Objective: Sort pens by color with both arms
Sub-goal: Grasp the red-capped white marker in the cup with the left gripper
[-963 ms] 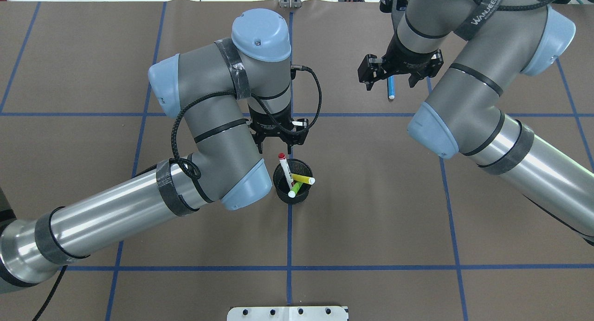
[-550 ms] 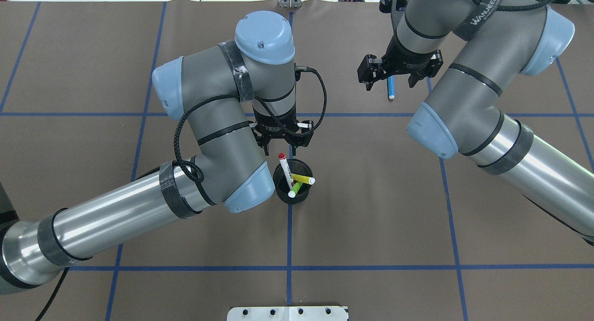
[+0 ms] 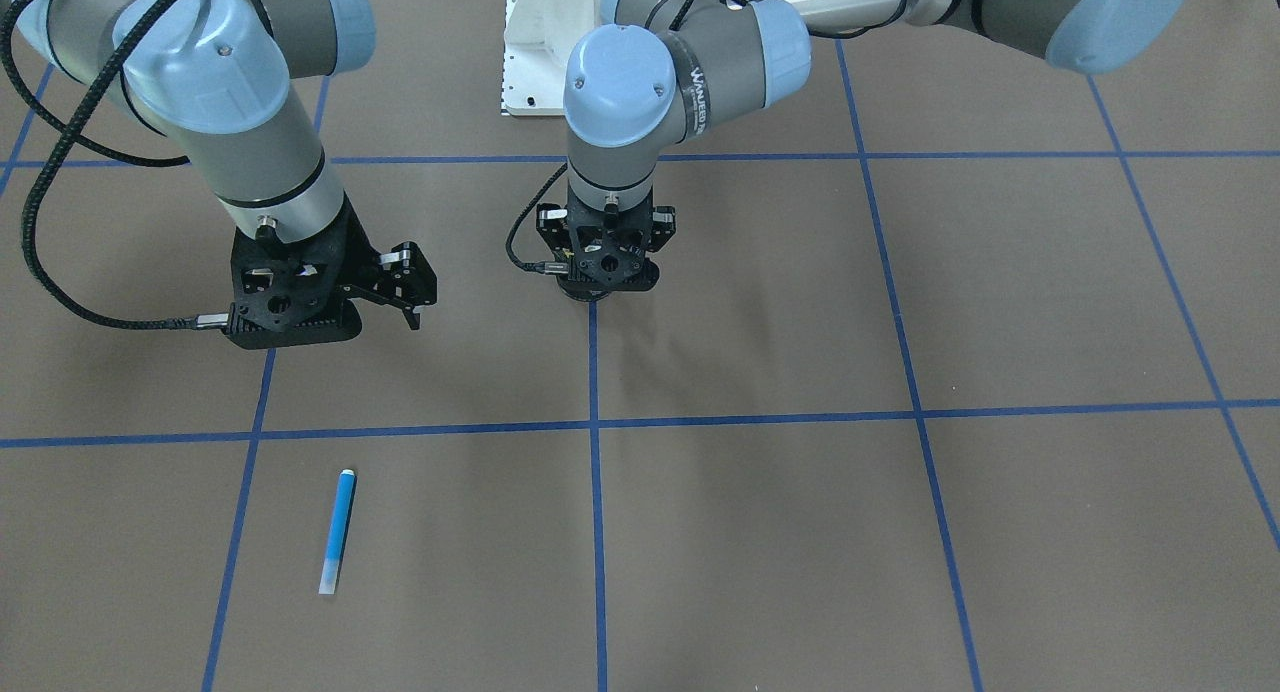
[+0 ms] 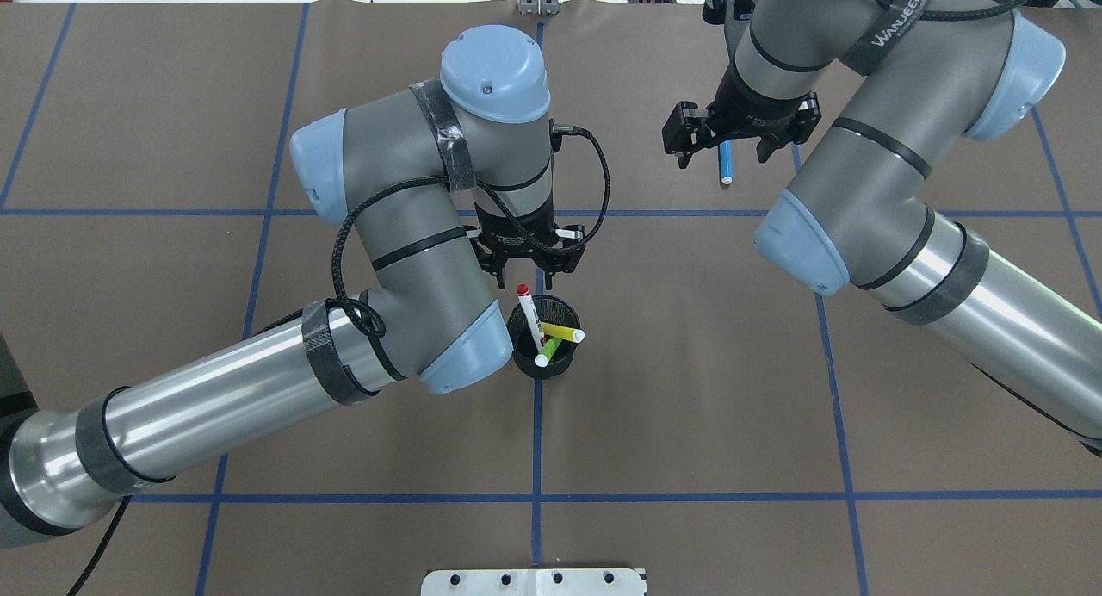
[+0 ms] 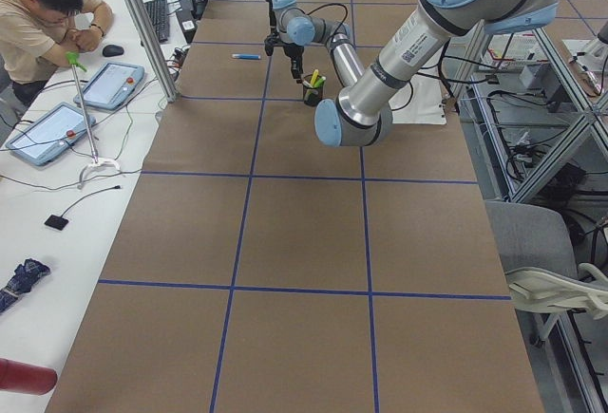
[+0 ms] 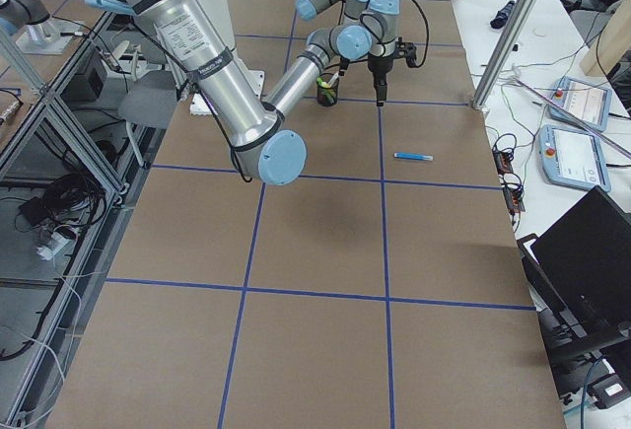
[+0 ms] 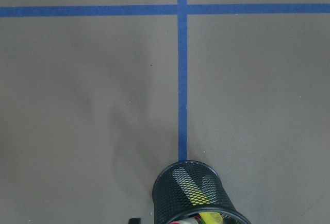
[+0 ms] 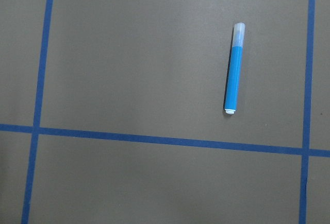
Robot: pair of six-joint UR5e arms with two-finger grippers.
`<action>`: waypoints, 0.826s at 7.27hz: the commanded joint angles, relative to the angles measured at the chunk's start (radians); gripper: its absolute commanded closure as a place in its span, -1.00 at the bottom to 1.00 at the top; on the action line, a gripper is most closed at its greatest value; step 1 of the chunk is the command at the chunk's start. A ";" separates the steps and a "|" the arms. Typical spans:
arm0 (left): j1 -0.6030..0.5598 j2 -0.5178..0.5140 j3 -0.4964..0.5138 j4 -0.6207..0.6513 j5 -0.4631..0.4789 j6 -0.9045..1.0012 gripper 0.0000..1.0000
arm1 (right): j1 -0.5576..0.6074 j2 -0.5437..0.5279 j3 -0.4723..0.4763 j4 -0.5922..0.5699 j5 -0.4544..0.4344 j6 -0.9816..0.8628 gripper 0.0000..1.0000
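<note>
Left pincer (image 4: pixel 527 278) spread, empty, beside the mesh cup (image 4: pixel 519 344) holding 3 pens: white (image 4: pixel 529 313), yellow (image 4: pixel 564 332), green (image 4: pixel 549 350). Right pincer (image 4: pixel 723 152) spread, empty, above the blue pen (image 3: pixel 338 527) lying on the worktop (image 4: pixel 689 381).

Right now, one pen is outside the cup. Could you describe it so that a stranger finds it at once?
On the brown table with blue tape grid, look past the right arm, on the side far from the robot. A pale-capped blue highlighter lies flat there, alone. Unlike it, the white pen, yellow highlighter and green highlighter stand in the black mesh cup.
</note>
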State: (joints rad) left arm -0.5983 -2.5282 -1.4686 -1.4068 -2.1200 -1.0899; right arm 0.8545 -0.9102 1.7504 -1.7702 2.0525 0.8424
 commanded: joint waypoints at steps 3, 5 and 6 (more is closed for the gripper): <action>0.002 0.002 0.022 -0.023 -0.002 0.002 0.02 | 0.000 0.002 0.001 0.000 0.000 0.001 -0.97; 0.002 0.002 0.022 -0.023 -0.002 0.002 0.25 | 0.000 0.001 0.001 0.000 0.000 0.000 -0.97; 0.002 0.002 0.021 -0.023 -0.002 0.002 0.32 | 0.000 0.001 0.001 0.000 0.002 0.001 -0.97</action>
State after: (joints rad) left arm -0.5967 -2.5269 -1.4467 -1.4296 -2.1215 -1.0876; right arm 0.8544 -0.9090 1.7518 -1.7702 2.0527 0.8430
